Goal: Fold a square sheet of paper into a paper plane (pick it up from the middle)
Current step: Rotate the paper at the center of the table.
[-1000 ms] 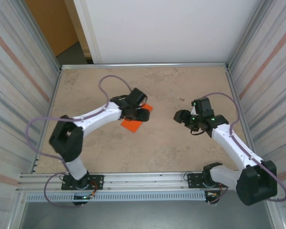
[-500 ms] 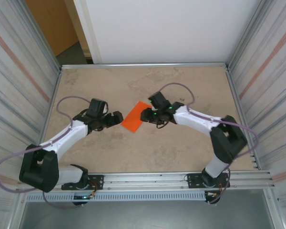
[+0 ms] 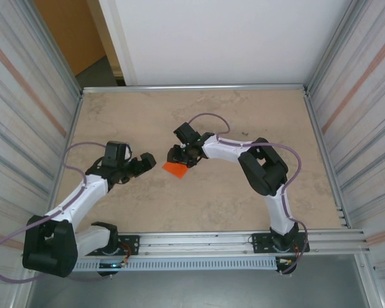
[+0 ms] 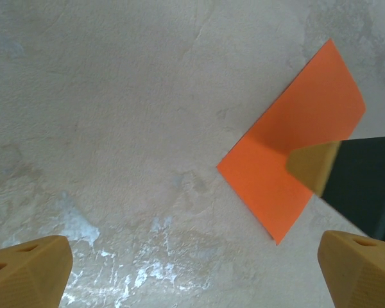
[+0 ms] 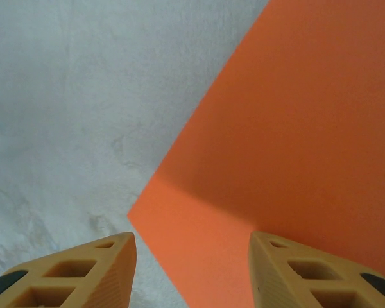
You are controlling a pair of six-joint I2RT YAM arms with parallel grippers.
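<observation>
Lying flat on the beige table (image 3: 244,212), the bright orange square sheet of paper (image 3: 175,169) was no plane yet, right gripper (image 3: 179,156) half spread over it, left gripper (image 3: 143,160) wide apart at its 9 o'clock.

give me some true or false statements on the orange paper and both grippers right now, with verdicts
1. The orange sheet lies flat on the table. True.
2. The left gripper is clamped on the orange sheet. False: its jaws stand wide open, apart from the sheet, with bare table between them.
3. The right gripper hangs over the sheet's corner with its jaws apart. True.
4. The sheet is folded into a narrow pointed dart. False: it shows as a flat four-cornered piece.
</observation>
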